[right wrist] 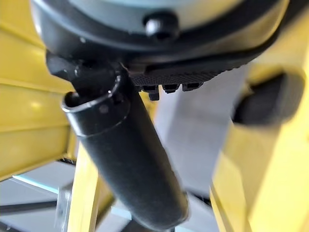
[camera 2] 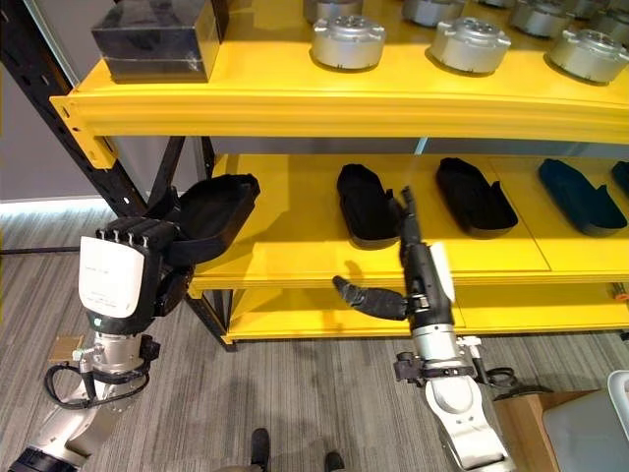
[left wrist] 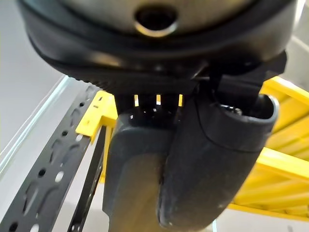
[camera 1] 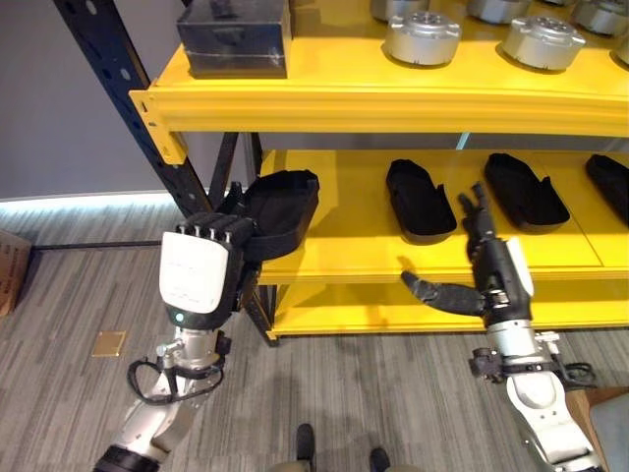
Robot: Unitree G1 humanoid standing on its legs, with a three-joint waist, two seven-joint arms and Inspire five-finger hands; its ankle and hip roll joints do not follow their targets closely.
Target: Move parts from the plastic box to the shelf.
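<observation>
Two hands show in front of a yellow shelf [camera 1: 344, 103] with dark blue uprights. The left hand [camera 1: 201, 270] is raised at the shelf's left end, its back toward the head camera, and its fingers are curled round the near end of a black, shoe-shaped part [camera 1: 280, 208]; the part sticks out past the hand and reaches over the left front corner of the middle shelf board [camera 1: 344, 251], tilted, and whether it touches the board cannot be told. In the left wrist view the thumb [left wrist: 212, 159] lies pressed along the dark surface of the same part. The right hand [camera 1: 482, 270] hangs before the front edge of the middle board, empty, with its fingers [camera 1: 475, 211] straight and pointing up toward the shelf and its thumb [camera 1: 437, 292] spread out to the robot's left; it holds nothing. On the middle board lie more black parts of the same shape, each on its own and set apart from its neighbour: one [camera 1: 420, 200] just behind the right hand's fingers, one [camera 1: 526, 190] further right, and another [camera 1: 611, 184] at the view's right edge. On the top board stand a black box [camera 1: 236, 37] at the left and a row of round silver metal parts [camera 1: 423, 37] to its right. Grey carpet [camera 1: 79, 295] covers the floor below.
</observation>
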